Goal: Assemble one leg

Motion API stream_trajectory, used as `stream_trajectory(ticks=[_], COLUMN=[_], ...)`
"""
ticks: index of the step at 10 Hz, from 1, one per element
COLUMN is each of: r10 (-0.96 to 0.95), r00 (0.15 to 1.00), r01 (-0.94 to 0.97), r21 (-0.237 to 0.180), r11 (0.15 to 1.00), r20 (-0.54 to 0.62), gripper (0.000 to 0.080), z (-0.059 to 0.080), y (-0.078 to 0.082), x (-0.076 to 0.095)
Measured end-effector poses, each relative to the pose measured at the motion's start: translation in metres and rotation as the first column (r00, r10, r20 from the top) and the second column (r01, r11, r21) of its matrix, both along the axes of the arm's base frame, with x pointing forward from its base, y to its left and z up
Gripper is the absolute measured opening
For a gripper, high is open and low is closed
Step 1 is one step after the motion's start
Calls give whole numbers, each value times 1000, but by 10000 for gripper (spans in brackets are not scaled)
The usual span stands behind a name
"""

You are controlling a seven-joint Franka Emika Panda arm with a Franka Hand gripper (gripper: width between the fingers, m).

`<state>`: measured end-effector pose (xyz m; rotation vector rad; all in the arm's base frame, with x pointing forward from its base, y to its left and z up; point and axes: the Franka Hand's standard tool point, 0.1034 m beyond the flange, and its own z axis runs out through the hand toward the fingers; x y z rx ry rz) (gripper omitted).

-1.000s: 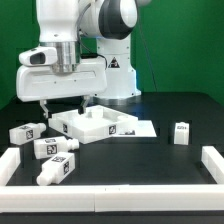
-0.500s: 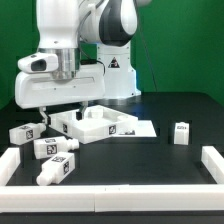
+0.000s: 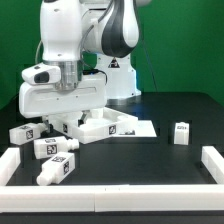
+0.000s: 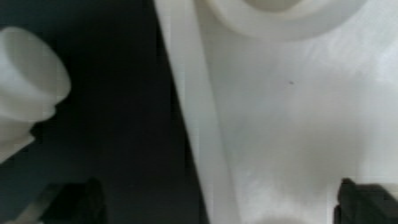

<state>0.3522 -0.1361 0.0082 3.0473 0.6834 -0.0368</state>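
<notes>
Lowered since 1.0 s ago: the gripper (image 3: 58,121) has come down from above the table to the left edge of the panel (image 3: 103,122), and nothing else has shifted. Jaws stand wide apart and grip nothing; in the wrist view the gripper (image 4: 217,200) straddles a raised white edge of the panel (image 4: 267,120), one dark fingertip (image 4: 71,200) over black table and the other over white. Contact with the panel: cannot tell. No leg is held. The nearest leg (image 3: 25,132) lies just beside the hand toward the exterior view's left, a stubby white block with a black-and-white square tag. The second leg (image 3: 47,148) and third leg (image 3: 58,168) lie nearer the camera than the hand, close together. The fourth leg (image 3: 181,133) lies end-on to the camera, well apart, past the panel toward the exterior view's right. A rounded white part (image 4: 27,80) sits beside the panel edge; which part, cannot tell. Surface is a black table (image 3: 160,105) inside a low white border (image 3: 110,195); green backdrop (image 3: 190,40) behind.
</notes>
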Motion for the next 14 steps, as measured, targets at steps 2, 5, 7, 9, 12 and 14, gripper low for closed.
stream_trajectory(ticks=[2,5,7,9,12,14], r10=[0,0,-3,-168,-470,-530], r00=[1000,1000,1000,986,877,839], r01=[0,0,3,168,479,542], r21=[0,0,0,26,98,121], r11=[1000,1000,1000,985,873,831], r20=[0,-1,0,-3,-101,-119], gripper=[530,258,53,53,53,53], z=[0,0,0,10,42,62], y=[0,0,0,9,37,47], x=[0,0,0,11,37,71])
